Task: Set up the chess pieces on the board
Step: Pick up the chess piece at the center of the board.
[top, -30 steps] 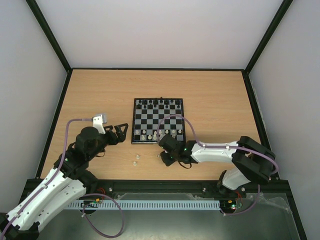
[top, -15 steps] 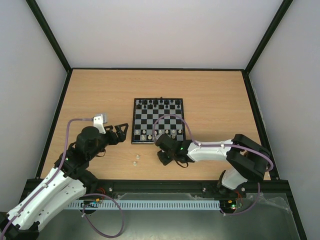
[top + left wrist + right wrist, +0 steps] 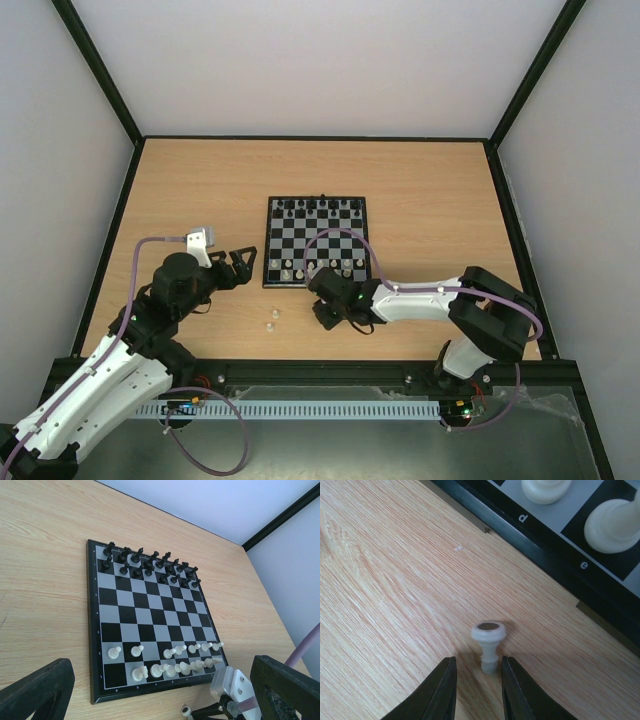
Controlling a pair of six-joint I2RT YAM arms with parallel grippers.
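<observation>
Pale wood grain runs across the counter (image 3: 385, 580), and on it, just outside the near rim of the board (image 3: 545, 555), below the letters d and e, rests one small cream pawn (image 3: 488, 647). It seems to stand upside down on its head: the flat round foot, with a dark disc set in it, faces up, and the head points down. The right tool (image 3: 479, 662) is directly behind the pawn, its jaws a little apart, one black finger on each side of the head, gripping nothing yet. I judge this arm much the nearer. The left tool (image 3: 243, 268) is wide open and empty, off the board's left rim. The plastic looks smooth and slightly glossy.
</observation>
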